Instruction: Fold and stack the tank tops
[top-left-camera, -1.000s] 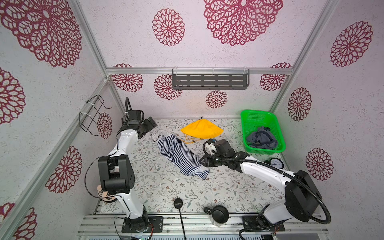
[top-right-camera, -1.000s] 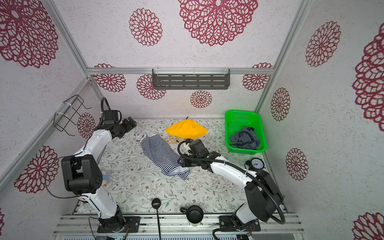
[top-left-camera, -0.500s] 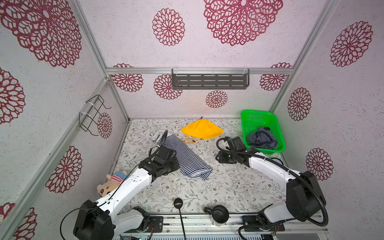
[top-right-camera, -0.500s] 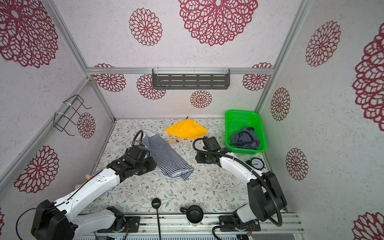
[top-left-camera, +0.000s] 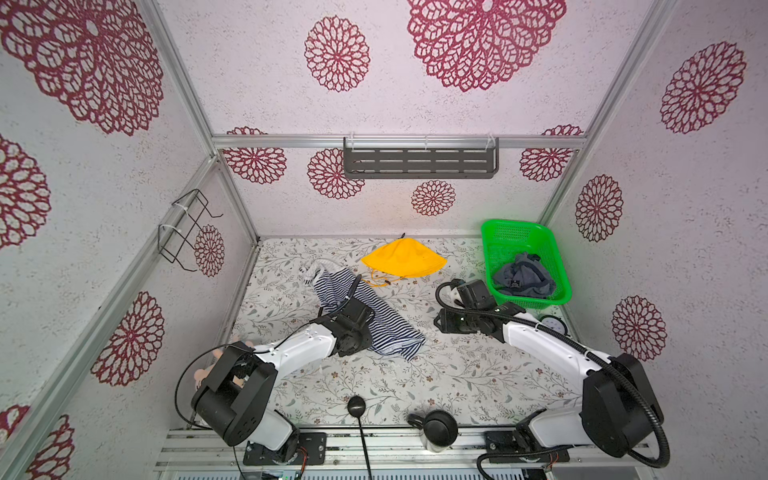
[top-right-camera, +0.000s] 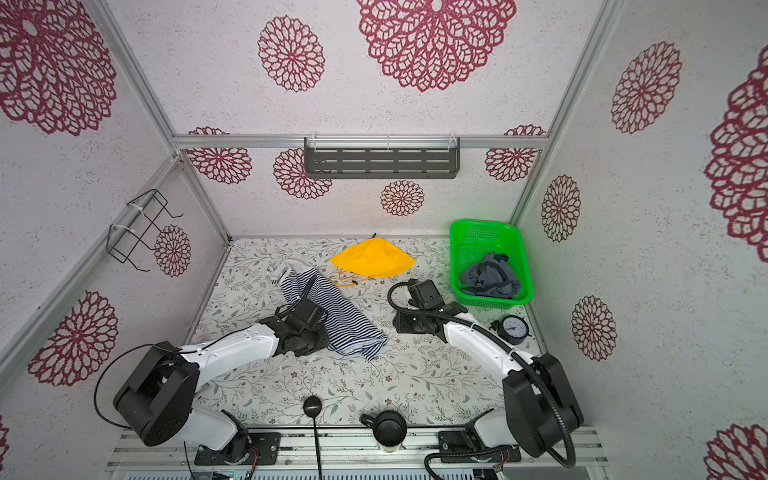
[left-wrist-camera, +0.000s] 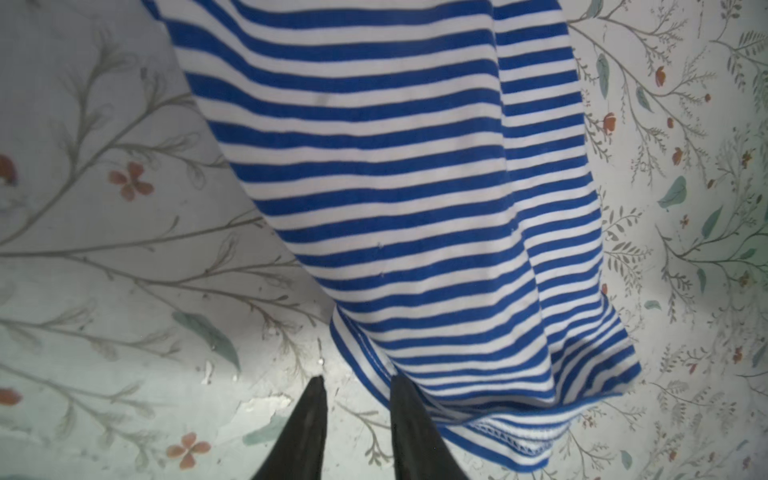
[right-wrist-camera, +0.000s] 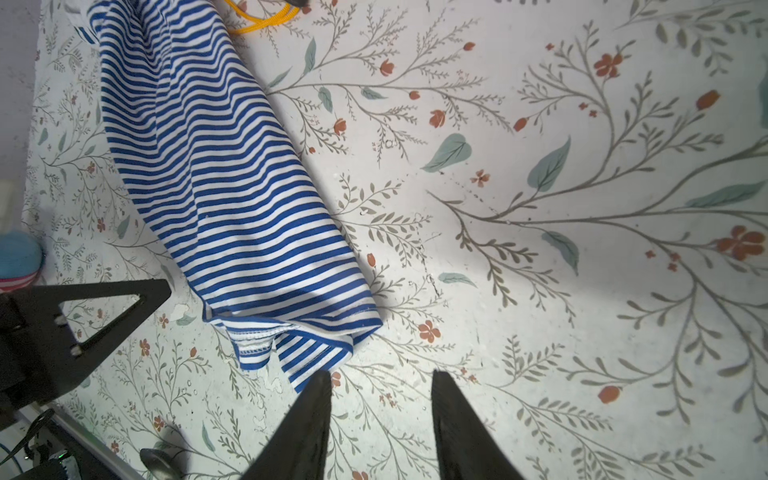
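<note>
In both top views the striped tank top (top-left-camera: 390, 328) lies as a long strip, ten o'clock to four o'clock on the floral table (top-left-camera: 436, 374), hem just at three o'clock of the left gripper (top-left-camera: 359, 345) (the nearer one); the slate top (top-left-camera: 521, 276) sits crumpled in the green basket (top-left-camera: 515, 226). Left wrist view: fingers (left-wrist-camera: 307, 428) narrowly apart, one touching the stitched hem, nothing pinched. Right wrist view: right gripper (right-wrist-camera: 382, 378) wider, empty, bare table ahead, soft knit to the left

The hat (top-left-camera: 403, 259) lies behind the tank top (top-left-camera: 390, 328), basket (top-left-camera: 514, 225) at right.

text: none legible | round dial (top-right-camera: 514, 328): numerals too small
</note>
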